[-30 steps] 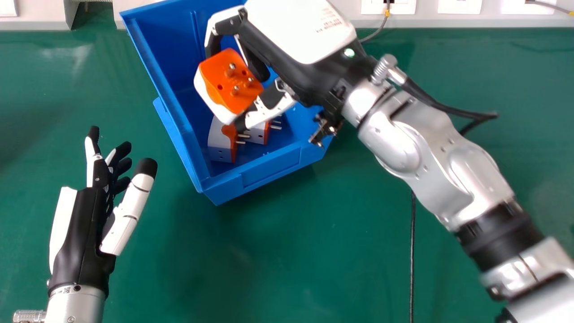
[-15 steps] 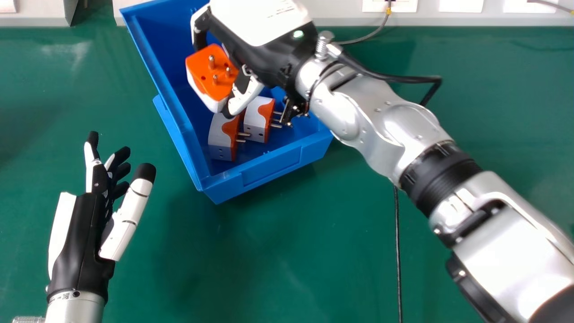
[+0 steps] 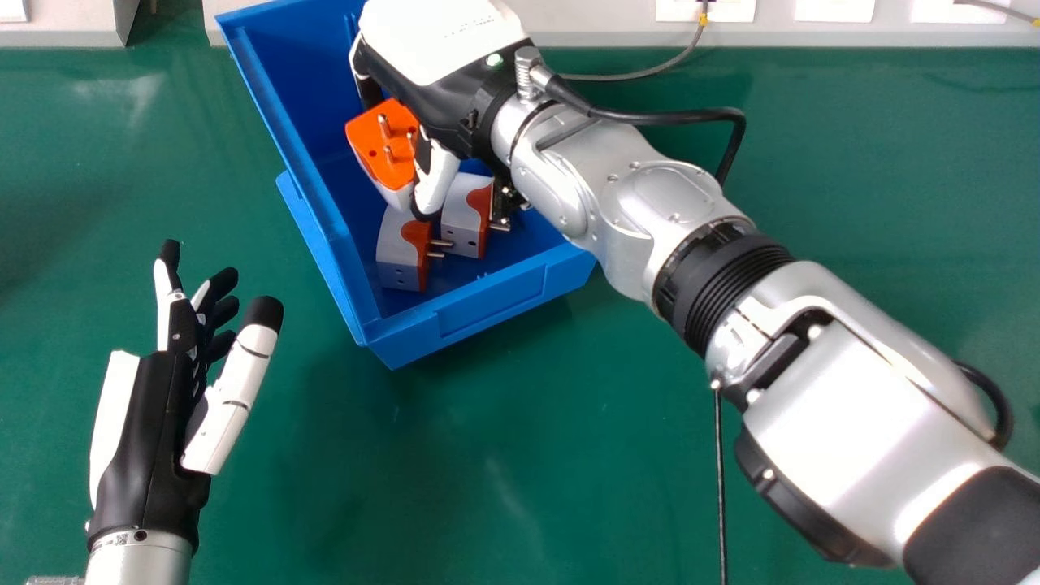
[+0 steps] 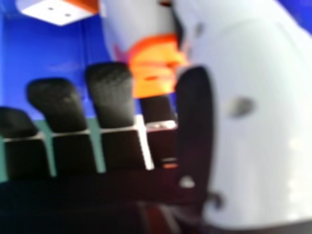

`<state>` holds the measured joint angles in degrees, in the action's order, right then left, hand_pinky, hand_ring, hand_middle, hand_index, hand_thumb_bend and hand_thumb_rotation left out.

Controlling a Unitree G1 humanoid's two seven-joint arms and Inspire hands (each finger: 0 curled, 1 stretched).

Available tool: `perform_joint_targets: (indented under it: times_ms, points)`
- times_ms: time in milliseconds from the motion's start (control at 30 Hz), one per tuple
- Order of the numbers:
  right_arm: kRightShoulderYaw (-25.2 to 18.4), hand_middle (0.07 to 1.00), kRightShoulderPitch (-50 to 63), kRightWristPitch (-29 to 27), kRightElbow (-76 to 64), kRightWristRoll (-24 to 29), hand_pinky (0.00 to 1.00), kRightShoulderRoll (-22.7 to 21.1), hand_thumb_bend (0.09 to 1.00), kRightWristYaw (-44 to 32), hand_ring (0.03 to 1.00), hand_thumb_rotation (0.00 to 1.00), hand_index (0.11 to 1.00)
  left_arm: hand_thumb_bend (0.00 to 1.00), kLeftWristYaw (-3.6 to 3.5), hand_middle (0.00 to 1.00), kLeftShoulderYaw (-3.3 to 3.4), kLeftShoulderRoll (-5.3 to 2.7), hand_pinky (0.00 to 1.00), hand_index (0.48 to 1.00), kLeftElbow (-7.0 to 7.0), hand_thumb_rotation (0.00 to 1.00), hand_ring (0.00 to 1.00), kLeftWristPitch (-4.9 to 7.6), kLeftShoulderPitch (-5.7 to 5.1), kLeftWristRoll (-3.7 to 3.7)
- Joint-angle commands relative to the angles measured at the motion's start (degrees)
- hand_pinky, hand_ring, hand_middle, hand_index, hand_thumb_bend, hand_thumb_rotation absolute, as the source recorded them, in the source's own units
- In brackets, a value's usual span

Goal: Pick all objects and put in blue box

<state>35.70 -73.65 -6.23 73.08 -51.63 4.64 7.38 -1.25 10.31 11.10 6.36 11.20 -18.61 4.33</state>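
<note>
Plainly, the right hand (image 3: 448, 99) has a plug adapter (image 3: 396, 172) nipped between thumb and fingers, over the inside of the blue box (image 3: 491, 307), towards its left wall. The adapter's orange face, with its metal pins, is turned up at a tilt. Two more adapters lie inside near the front wall: the left adapter (image 3: 400, 253) close to the near left corner, the right adapter (image 3: 465, 218) just beside it, both with their pins pointing to the right wall. The box itself stands by the far edge of the green table (image 3: 520, 455). The left hand (image 3: 153, 422), fingers spread and relaxed, is over the table off the box's near left corner.

The held piece looks like hard moulded plastic: light to middling in weight, stiff, not likely to give under a squeeze. Its smooth, rounded sides could be slippery, so a hold across the two broad sides of the white body, thumb against fingers, should serve best. The pins make a poor handle; they are narrow and might catch on a neighbour or take the knock in a drop. The casing would probably survive a short fall. Its lower end seems to be above the left adapter, though whether they touch is hard to say from here; lowering it gently towards the far side before letting go would be kinder.
</note>
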Motion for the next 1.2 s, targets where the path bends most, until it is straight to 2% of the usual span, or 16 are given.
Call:
perform_joint_targets:
  times_ms: [0,133,300,467,600,733,767,833,867,900,933,1000,1100,1167]
  points:
    - [0.09,0.417,-2.60,1.09,0.48,1.06,0.11,0.26,0.520,-0.08,0.161,0.04,0.490,0.60,-0.15,0.94,0.15,-0.30,0.90,0.928,1.40,0.85,0.92,0.68,-0.15,-0.75]
    - [0.72,0.443,-2.42,2.04,1.40,0.90,0.09,0.58,0.524,-0.25,0.140,0.02,0.490,0.59,-0.30,0.94,0.08,-0.48,0.90,0.927,1.89,0.85,0.92,0.51,-0.44,-1.14]
    - [1.40,0.459,-2.23,3.53,1.86,0.79,0.07,1.18,0.527,-0.35,0.116,0.01,0.487,0.60,-0.59,0.94,0.30,-0.54,0.90,0.927,2.34,0.85,0.92,0.39,-0.76,-1.56]
    - [1.54,0.464,-2.06,4.46,2.10,1.05,0.06,1.49,0.528,-0.17,0.110,0.00,0.483,0.60,-0.63,0.94,0.30,-0.72,0.90,0.927,2.70,0.84,0.92,0.17,-0.98,-1.52]
    - [-0.95,0.438,-1.51,4.62,1.96,4.25,0.08,1.67,0.527,0.01,0.126,0.00,0.479,0.61,-0.64,0.94,0.27,-0.81,0.90,0.926,3.01,0.84,0.92,-0.20,-0.94,-1.42]
    - [-2.03,0.444,-0.06,4.95,1.52,6.18,0.10,1.49,0.527,0.92,0.142,0.00,0.479,0.61,-0.53,0.94,0.10,-0.88,0.90,0.926,3.49,0.84,0.92,-0.56,-0.94,-0.91]
    - [-1.59,0.435,0.03,4.86,1.54,5.94,0.13,1.37,0.525,0.98,0.170,0.00,0.487,0.61,-0.52,0.94,0.09,-0.90,0.89,0.926,3.49,0.84,0.92,-0.56,-0.91,-0.84]
    - [-0.21,0.571,0.35,4.47,1.77,4.86,0.34,1.05,0.541,1.67,0.399,0.16,0.567,0.60,-0.41,0.94,0.01,-0.96,0.89,0.925,3.51,0.84,0.92,-0.52,-0.88,-0.61]
    - [0.32,0.571,0.50,4.35,1.86,4.48,0.34,0.89,0.541,1.96,0.399,0.16,0.567,0.60,-0.35,0.94,-0.05,-0.99,0.89,0.925,3.54,0.84,0.92,-0.52,-0.86,-0.47]
    - [0.68,0.636,0.60,4.28,1.91,4.24,0.43,0.79,0.548,2.15,0.497,0.22,0.618,0.60,-0.31,0.93,-0.09,-1.02,0.89,0.924,3.57,0.83,0.92,-0.52,-0.85,-0.38]
    - [0.85,0.749,0.70,4.30,1.86,4.24,0.57,0.70,0.568,2.19,0.649,0.31,0.725,0.59,-0.27,0.93,-0.10,-1.01,0.89,0.923,3.48,0.83,0.92,-0.46,-0.81,-0.31]
    - [1.24,0.826,0.86,4.43,1.76,4.11,0.67,0.58,0.580,2.25,0.750,0.37,0.799,0.59,-0.23,0.93,-0.07,-0.95,0.89,0.923,3.14,0.83,0.92,-0.39,-0.58,-0.22]
    - [1.77,0.859,1.24,5.01,1.52,3.77,0.71,0.53,0.584,3.11,0.793,0.39,0.829,0.59,-0.21,0.93,0.03,-0.89,0.88,0.923,2.67,0.83,0.92,-0.18,-0.25,-0.06]
    - [1.51,0.910,1.49,5.14,1.42,4.19,0.77,0.64,0.589,3.40,0.860,0.43,0.877,0.58,-0.23,0.93,0.04,-0.89,0.88,0.923,2.68,0.83,0.92,-0.21,-0.14,-0.06]
